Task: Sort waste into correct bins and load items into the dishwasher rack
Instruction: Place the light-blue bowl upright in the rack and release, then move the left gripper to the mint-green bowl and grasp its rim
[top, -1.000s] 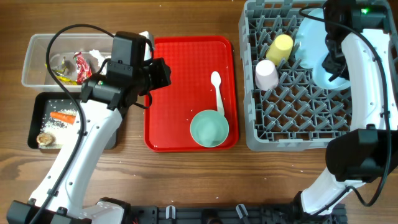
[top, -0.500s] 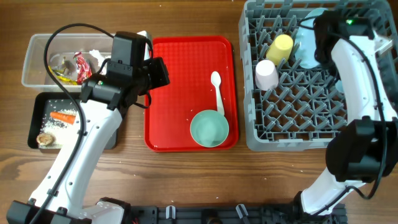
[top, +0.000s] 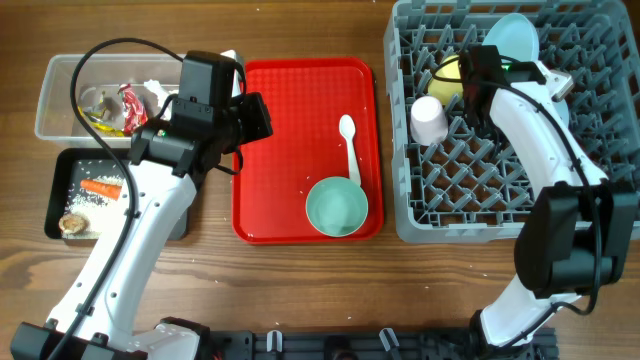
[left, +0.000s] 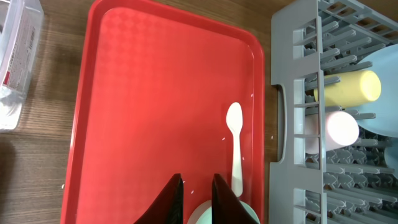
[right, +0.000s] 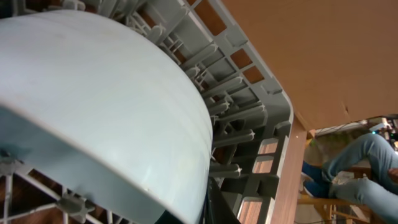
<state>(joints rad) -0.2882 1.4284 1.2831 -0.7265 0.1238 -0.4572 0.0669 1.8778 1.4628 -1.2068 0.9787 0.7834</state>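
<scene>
- The right gripper (right: 216, 206) was clamped on the rim of a pale blue-green bowl (right: 93, 106), which stood on edge among the pegs at the top of the dishwasher rack (top: 470, 218).
- Just left of it in the rack lay the yellow cup (top: 450, 72) and the small white-pink cup (top: 429, 120).
- The left gripper (left: 196, 199) hung empty, its fingers slightly parted, over the red tray (left: 155, 93).
- The second bowl (top: 337, 207) and the white spoon (top: 349, 150) sat on that tray's right side.
- Wrappers lay in the clear tub (top: 60, 100) and food scraps in the black tray (top: 60, 190), at the frame's left.
</scene>
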